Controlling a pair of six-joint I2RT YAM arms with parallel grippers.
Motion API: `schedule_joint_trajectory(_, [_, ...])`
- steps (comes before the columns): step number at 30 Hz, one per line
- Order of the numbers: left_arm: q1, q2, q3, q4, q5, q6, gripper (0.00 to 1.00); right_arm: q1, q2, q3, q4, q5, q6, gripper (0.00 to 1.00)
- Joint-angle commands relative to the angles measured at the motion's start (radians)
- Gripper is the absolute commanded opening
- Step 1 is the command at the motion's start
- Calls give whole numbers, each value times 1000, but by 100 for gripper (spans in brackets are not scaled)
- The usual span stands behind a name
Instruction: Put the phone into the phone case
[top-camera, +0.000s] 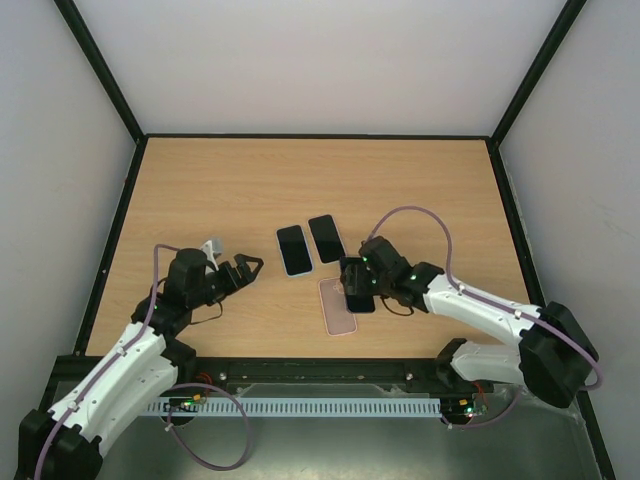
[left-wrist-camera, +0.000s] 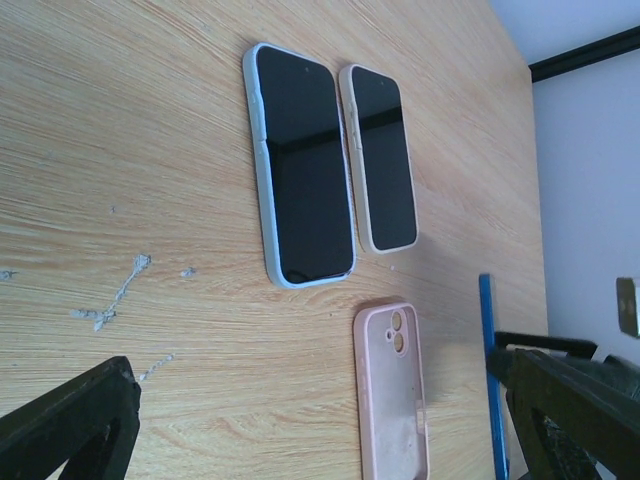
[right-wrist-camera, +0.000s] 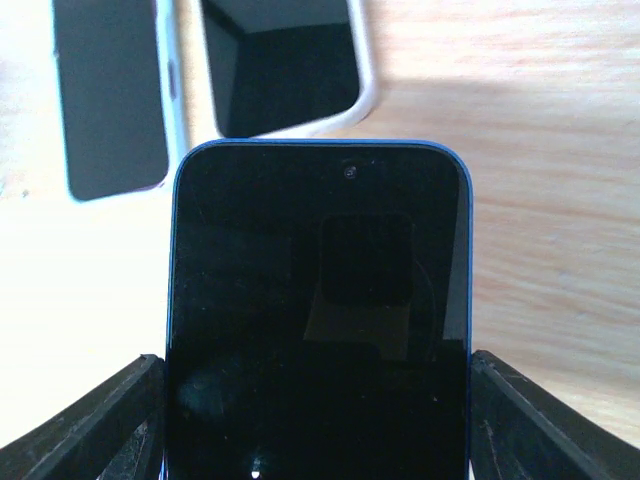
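Observation:
My right gripper (top-camera: 357, 287) is shut on a blue-edged phone (right-wrist-camera: 318, 320) with a black screen, held by its long sides just above the table. The phone (top-camera: 360, 286) overlaps the right edge of the empty pink phone case (top-camera: 337, 307), which lies open side up. In the left wrist view the case (left-wrist-camera: 393, 390) lies flat with its camera holes toward the far end, and the phone's blue edge (left-wrist-camera: 489, 370) stands to its right. My left gripper (top-camera: 245, 270) is open and empty, left of the case.
Two other phones lie face up beyond the case: one in a light blue case (top-camera: 293, 250) and one in a cream case (top-camera: 326, 238). Both show in the left wrist view (left-wrist-camera: 300, 165), (left-wrist-camera: 382, 155). Black frame rails edge the table.

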Motion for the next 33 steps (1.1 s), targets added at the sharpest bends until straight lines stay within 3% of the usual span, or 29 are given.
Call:
schedule_joint_trajectory(1, [-6, -1, -15, 24, 14, -18, 99, 66, -20, -40, 81, -77, 42, 48])
schedule_joint_trajectory(11, [-10, 1, -14, 20, 17, -15, 99, 202, 86, -42, 188, -99, 119, 48])
schedule_joint_trajectory(25, [-11, 1, -9, 15, 21, -9, 99, 208, 187, -39, 170, 16, 127, 50])
schedule_joint_trajectory(33, [-12, 4, -18, 20, 19, -7, 99, 209, 201, -77, 248, 50, 129, 52])
